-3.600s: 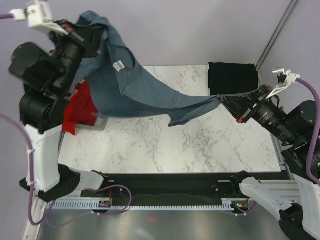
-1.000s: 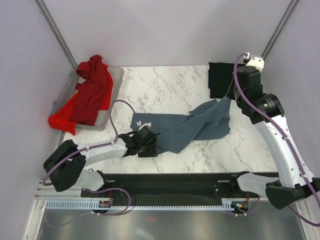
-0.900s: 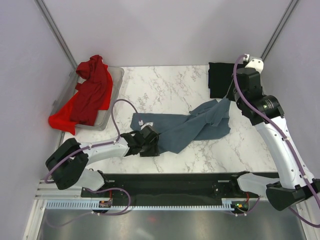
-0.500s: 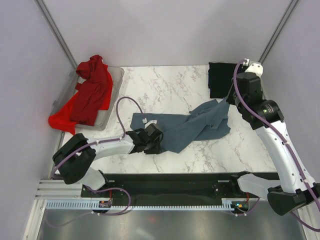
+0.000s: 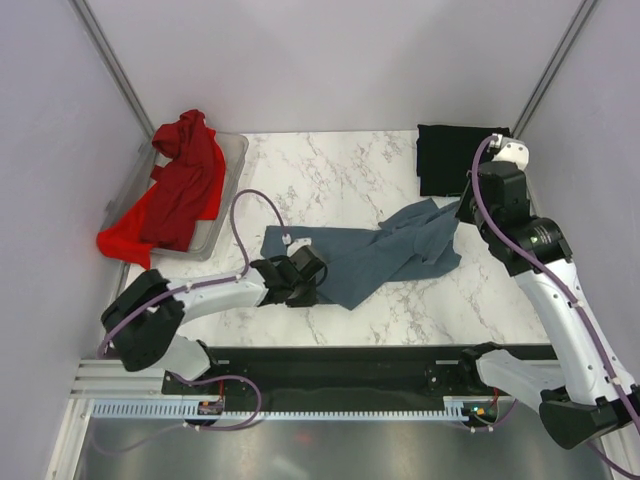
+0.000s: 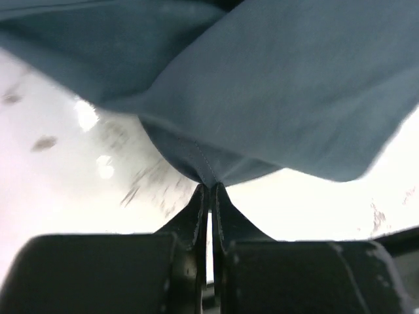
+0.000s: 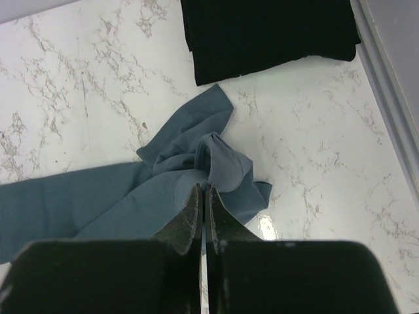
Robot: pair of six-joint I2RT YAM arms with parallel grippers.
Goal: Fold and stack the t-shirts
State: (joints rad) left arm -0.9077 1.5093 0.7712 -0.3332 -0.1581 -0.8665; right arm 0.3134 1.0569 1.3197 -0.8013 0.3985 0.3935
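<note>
Top cam: slate blue-grey tee (image 5: 375, 255) lies as a long crumpled strip mid-way on the grey-veined white marble table (image 5: 330, 170); black tee (image 5: 455, 158) sits folded square at far R, red tee (image 5: 180, 190) is heaped over the clear bin (image 5: 236, 150) far L, w/ pale walls around. L wrist cam alone shows the L gripper (image 6: 209, 188) jaws pressed together, pinching a stitched hem fold of the soft blue-grey cloth. R wrist cam: R gripper (image 7: 204, 190) jaws are pressed tight over the strip's bunched R end, w/ the cloth caught between them.
</note>
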